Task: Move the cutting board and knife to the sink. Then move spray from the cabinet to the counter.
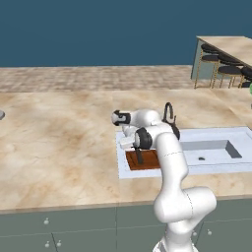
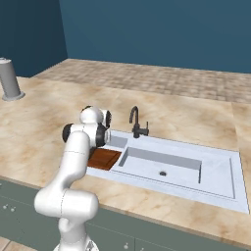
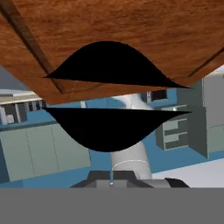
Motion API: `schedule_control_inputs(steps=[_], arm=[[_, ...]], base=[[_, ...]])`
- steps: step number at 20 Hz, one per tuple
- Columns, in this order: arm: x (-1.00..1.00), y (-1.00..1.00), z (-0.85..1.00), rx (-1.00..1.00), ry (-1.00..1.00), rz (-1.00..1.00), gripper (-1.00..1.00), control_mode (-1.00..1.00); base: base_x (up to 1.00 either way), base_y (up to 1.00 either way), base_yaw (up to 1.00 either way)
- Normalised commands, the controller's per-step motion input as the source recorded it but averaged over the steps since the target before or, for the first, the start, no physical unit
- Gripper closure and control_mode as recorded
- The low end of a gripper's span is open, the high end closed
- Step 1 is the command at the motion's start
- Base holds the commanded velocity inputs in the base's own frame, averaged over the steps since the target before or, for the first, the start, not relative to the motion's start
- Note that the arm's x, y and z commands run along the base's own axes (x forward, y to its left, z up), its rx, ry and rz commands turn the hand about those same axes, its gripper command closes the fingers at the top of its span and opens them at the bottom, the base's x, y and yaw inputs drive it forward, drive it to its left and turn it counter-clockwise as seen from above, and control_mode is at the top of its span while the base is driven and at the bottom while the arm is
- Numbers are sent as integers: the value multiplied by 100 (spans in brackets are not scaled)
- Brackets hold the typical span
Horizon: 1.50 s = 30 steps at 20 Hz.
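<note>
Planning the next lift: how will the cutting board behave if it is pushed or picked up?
The cutting board looks like solid wood, so it is probably stiff rather than floppy. It lies flat on the sink ledge, so it should slide, not roll or tip. Its broad, thin shape suggests it could swing if gripped at one edge.

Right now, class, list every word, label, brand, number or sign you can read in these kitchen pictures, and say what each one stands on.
There is no readable text here.
The cutting board, lying on the flat part of the sink: plain wood, no print.
The counter: marbled veins only, no lettering.
The grey cylinder and the faucet: no label or mark.
</note>
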Motion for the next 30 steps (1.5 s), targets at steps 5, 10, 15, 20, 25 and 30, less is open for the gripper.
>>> schedule_control_inputs(steps=[5,10,15,20,25,30], arm=[[-3,0,-4,0,10,0,100,-100],[-18,0,0,0,-10,0,100,-100],[-24,0,0,0,-35,1,100,-100],[-18,0,8,0,-39,0,100,-100],[-25,0,16,0,-36,0,100,-100],[-33,0,22,0,-36,0,100,-100]], base=[[0,0,0],[0,0,0],[0,0,0],[0,0,0],[0,0,0],[0,0,0]])
